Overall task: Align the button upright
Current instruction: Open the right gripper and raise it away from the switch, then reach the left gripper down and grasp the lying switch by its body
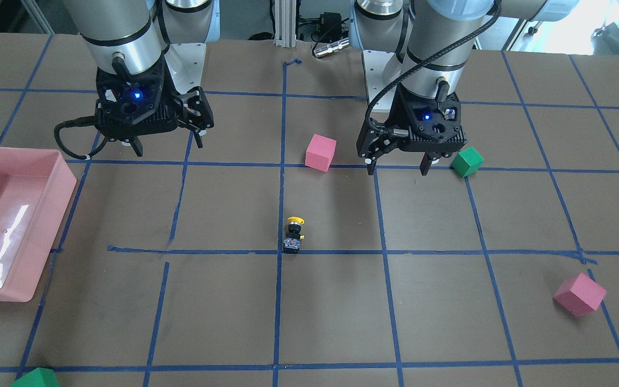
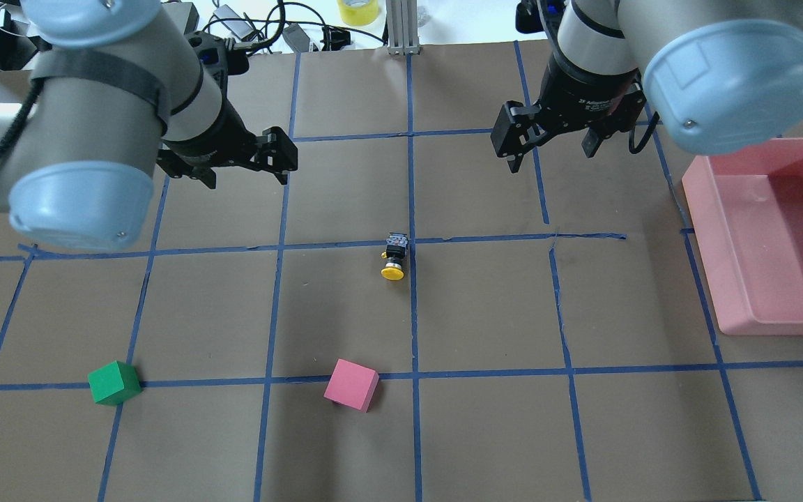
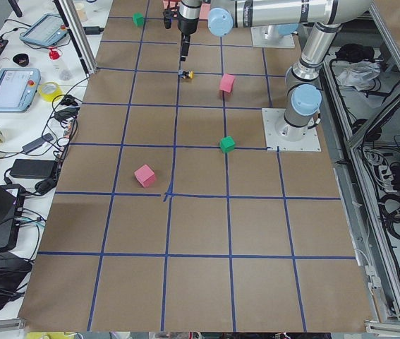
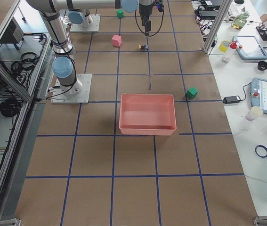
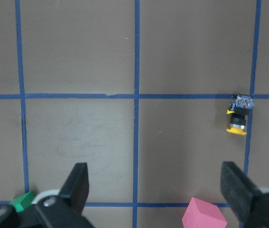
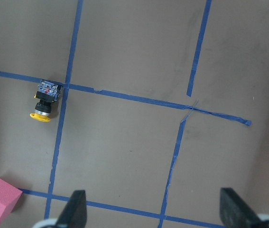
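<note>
The button [image 1: 294,235] lies on its side near the middle of the table, next to a crossing of blue tape lines. Its yellow cap points toward the robot and its black base points away. It also shows in the overhead view [image 2: 394,256], the left wrist view [image 5: 239,114] and the right wrist view [image 6: 45,101]. My left gripper [image 2: 245,178] [image 1: 397,171] is open and empty, hanging above the table well to the button's left. My right gripper [image 2: 551,160] [image 1: 168,148] is open and empty, above the table to the button's right.
A pink tray [image 2: 698,209] stands at the table's right side. A pink cube [image 2: 351,383] and a green cube [image 2: 114,382] sit nearer the robot. Another pink cube [image 1: 580,294] and a green cube [image 1: 35,378] lie on the far side.
</note>
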Controlling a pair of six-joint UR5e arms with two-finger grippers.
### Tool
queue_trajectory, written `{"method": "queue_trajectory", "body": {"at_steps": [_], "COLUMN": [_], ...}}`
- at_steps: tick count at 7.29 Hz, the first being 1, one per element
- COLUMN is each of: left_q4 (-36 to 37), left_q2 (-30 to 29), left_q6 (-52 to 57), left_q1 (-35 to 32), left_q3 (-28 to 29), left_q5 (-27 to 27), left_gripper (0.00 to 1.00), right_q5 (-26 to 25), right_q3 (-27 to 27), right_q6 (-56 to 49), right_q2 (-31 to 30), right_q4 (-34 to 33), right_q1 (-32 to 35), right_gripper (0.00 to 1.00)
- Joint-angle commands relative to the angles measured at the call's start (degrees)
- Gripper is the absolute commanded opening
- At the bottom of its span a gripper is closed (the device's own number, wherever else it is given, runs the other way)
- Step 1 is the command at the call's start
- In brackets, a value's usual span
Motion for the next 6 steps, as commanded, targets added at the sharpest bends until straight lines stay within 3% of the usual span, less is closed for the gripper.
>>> {"method": "queue_trajectory", "body": {"at_steps": [1, 6], "left_q4": [8.6, 38.9], "left_q2": [-1.0, -7.1], "left_q6": [-4.8, -14.3], "left_q1": [-3.3, -12.8], "left_q3": [-4.8, -18.4], "left_q5": [0.2, 5.6], "left_gripper": [1.0, 1.0], "right_q5": [-0.4, -0.1], "right_q3": [0.0, 0.3], "right_q6": [0.1, -0.3], "right_q2": [-0.4, -0.4], "right_q4": [0.0, -0.7], "right_q1": [-0.4, -0.3], "right_gripper": [1.0, 1.0]}}
